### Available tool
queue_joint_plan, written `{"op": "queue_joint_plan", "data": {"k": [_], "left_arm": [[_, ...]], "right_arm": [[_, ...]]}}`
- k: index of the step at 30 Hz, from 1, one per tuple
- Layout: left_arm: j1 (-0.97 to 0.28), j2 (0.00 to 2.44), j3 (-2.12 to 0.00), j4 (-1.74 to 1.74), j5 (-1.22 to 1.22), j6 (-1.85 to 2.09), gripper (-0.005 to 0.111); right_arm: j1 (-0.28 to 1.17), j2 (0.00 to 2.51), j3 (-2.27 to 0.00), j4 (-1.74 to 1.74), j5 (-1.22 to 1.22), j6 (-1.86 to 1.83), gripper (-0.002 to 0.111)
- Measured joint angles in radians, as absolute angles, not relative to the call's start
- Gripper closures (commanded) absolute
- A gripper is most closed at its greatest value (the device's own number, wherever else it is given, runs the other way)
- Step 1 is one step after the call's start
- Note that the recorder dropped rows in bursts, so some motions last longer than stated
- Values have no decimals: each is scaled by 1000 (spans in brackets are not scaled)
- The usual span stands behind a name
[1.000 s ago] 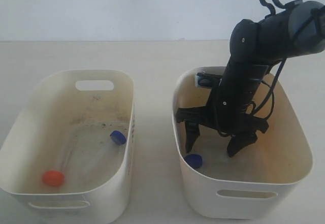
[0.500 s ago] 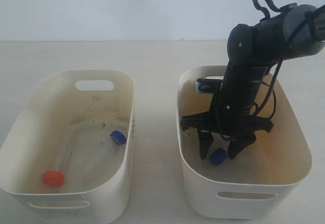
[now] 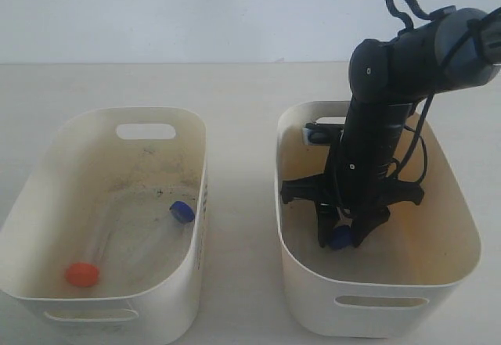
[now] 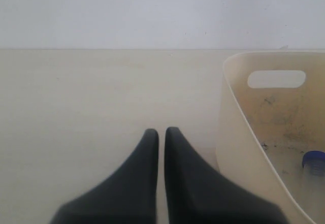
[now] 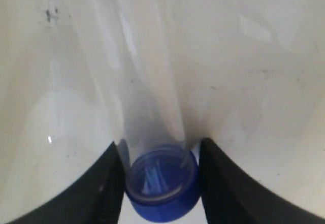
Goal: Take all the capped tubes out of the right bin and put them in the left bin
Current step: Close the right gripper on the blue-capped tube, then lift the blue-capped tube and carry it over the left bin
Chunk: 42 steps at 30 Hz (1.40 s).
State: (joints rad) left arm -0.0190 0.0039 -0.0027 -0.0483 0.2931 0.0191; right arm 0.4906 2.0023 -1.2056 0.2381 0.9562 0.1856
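The right bin [image 3: 313,302] holds one capped tube with a dark blue cap [image 3: 340,239]. My right gripper [image 3: 342,238] reaches down into this bin, and its fingers press both sides of the tube's cap. In the right wrist view the clear tube [image 5: 152,107] runs away from the gripper [image 5: 160,144] over the bin floor. The left bin [image 3: 182,298] holds two capped tubes, one orange-red capped [image 3: 81,274] and one blue capped [image 3: 182,211]. My left gripper [image 4: 159,130] hangs shut and empty over the table beside the left bin [image 4: 238,132].
Both bins stand side by side on a pale tabletop [image 3: 239,95] with a narrow gap between them. A white wall backs the table. The right arm's cables [image 3: 411,5] loop above the right bin. The left arm does not show in the exterior view.
The right gripper's fingers have closed from wide apart onto the blue-capped tube, which slid from the bin's left wall toward the middle. The right bin shifted slightly to the right.
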Motion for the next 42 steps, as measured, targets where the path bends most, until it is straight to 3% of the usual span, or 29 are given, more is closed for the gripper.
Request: {"op": "queue_joint_plan", "data": {"k": [19, 42], "left_arm": [[-19, 4, -3, -48, 293, 19, 103], [-19, 4, -3, -48, 293, 19, 103]], "right_arm": [[498, 1860, -1195, 202, 944, 191, 108], [522, 1359, -1195, 259, 901, 191, 108]]}}
